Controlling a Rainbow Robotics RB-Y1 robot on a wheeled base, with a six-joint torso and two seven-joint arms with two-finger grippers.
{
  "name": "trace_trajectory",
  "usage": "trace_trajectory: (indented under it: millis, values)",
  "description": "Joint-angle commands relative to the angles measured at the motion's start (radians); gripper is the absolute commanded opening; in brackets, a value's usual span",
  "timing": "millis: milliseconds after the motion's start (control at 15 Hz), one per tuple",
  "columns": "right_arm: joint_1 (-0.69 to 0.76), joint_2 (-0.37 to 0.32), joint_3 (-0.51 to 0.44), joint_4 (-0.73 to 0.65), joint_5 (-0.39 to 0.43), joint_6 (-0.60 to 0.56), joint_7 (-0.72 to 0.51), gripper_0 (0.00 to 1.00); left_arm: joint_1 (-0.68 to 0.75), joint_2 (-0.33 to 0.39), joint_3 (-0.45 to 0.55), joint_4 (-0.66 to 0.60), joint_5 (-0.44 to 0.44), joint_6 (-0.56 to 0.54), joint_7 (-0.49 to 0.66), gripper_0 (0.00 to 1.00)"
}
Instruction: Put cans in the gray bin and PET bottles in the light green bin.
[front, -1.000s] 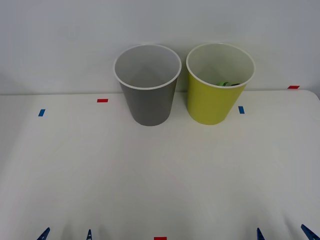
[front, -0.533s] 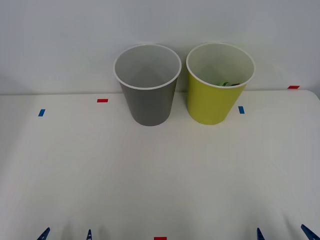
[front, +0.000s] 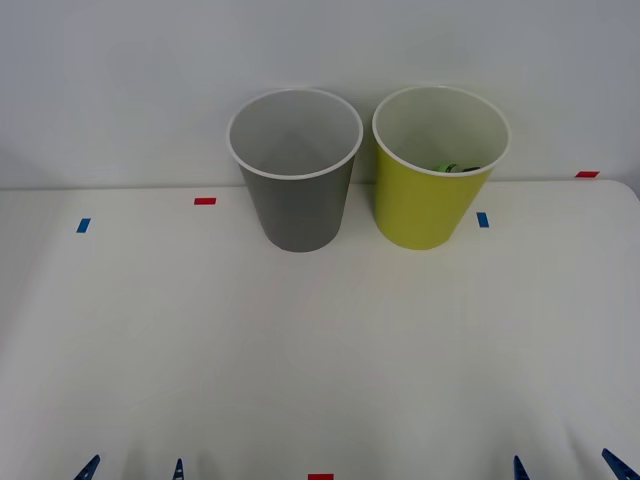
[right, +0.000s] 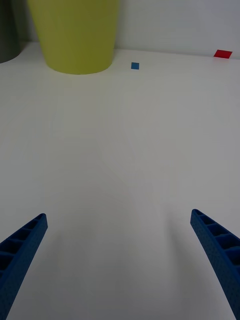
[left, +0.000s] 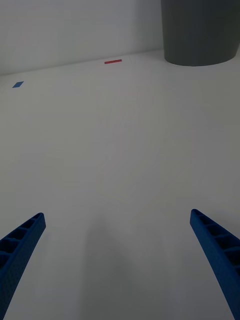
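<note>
Two round tapered bins are stood at the table's far edge: dark gray bin (front: 296, 190) left, yellow-green bin (front: 432, 190) right, green PET bottle (front: 455, 168) inside it. Left gripper (front: 132, 468) and right gripper (front: 565, 465) are parked near, fingers spread wide.

The gray bin (front: 297, 205) and light green bin (front: 425, 200) look matt, the table (front: 320, 340) smooth.

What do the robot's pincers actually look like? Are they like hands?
Not like hands. Each pincer is two long, tapering fingers in bright blue plastic, with an open ribbed lattice along their length, ending in narrow tips. The left pincer and the right pincer look identical. From the front view, just the blue fingertips poke in at the table's near edge. No cables or markings can be seen on them.
</note>
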Motion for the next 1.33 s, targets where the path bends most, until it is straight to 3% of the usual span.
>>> trace_trajectory:
  millis: [67, 1333]
  values:
    - [0.0, 0.0, 0.0, 0.0, 0.0, 0.0, 0.0, 1.0, 0.0, 0.0, 0.0, 0.0, 0.0, 0.0, 0.0, 1.0]
    - [0.0, 0.0, 0.0, 0.0, 0.0, 0.0, 0.0, 1.0, 0.0, 0.0, 0.0, 0.0, 0.0, 0.0, 0.0, 1.0]
